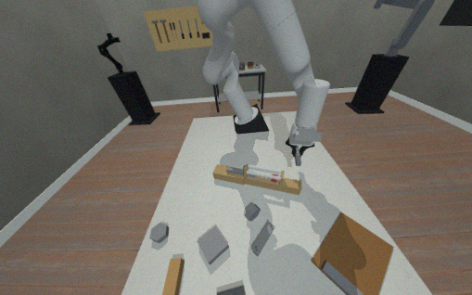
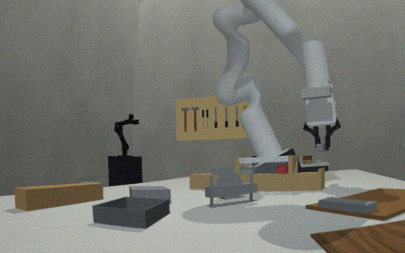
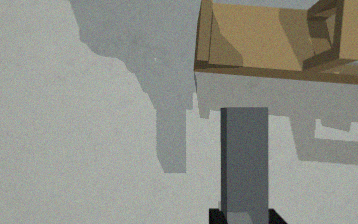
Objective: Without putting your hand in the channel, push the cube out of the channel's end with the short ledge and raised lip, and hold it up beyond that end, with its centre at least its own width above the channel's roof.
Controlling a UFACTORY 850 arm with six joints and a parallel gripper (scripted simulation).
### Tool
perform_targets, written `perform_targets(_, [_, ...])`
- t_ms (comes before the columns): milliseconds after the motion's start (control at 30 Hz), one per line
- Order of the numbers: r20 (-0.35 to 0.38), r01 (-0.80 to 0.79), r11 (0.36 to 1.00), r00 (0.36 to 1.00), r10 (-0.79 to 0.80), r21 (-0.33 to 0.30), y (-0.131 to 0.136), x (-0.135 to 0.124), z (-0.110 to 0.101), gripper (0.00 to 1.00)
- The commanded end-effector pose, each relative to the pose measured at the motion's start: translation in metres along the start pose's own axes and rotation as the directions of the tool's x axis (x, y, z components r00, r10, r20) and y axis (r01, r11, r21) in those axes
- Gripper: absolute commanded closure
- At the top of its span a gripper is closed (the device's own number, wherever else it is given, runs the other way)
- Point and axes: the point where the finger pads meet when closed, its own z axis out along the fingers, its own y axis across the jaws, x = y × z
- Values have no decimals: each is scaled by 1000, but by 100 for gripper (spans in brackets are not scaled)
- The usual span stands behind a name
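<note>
- We see one long white table (image 1: 192,153), matte and rectangular, carrying everything, and one smooth white arm (image 2: 256,131) rising from a dark base plate (image 1: 262,128) at its far end.
- Two flat wooden boards lie at the near right: one tan board (image 1: 368,250) with a grey slab (image 2: 348,204) on it, and one darker grained board (image 2: 375,239) at the corner.
- One tan wooden channel (image 1: 271,182), a long open-ended trough with a pale roof strip, lies across the table's middle.
- Inside it we spot the single red cube (image 2: 282,169), sitting in the channel near its right-hand end in the exterior view.
- One long tan block (image 2: 59,195), blunt and rectangular, rests well apart on the near left.
- One open grey tray (image 2: 130,212), square and shallow, stands with one grey block (image 2: 149,192) just behind it.
- One grey legged stand (image 2: 229,188) sits in front of the channel.
- And the gripper (image 2: 322,144) hangs above the table just beyond the channel's right end, its dark fingers clamped tight on one straight grey bar (image 3: 244,160), square-edged and pointing down.
</note>
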Motion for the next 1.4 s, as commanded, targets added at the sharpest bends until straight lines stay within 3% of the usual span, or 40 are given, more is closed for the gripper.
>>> perform_targets(0, [2, 0, 1000, 1000, 0, -2, 0, 1, -16, 100])
perform_targets(567, [3, 31, 1000, 1000, -31, 0, 8, 6, -16, 100])
perform_targets(733, [5, 154, 988, 988, -154, 6, 38, 27, -18, 100])
perform_targets(900, [2, 373, 928, 928, -373, 16, 97, 59, -20, 100])
perform_targets(967, [2, 373, 928, 928, -373, 16, 97, 59, -20, 100])
perform_targets(1100, [-5, 579, 815, 815, -579, 19, 159, 82, -20, 100])
perform_targets(1367, [-14, 833, 553, 553, -833, -4, 254, 95, -17, 100])
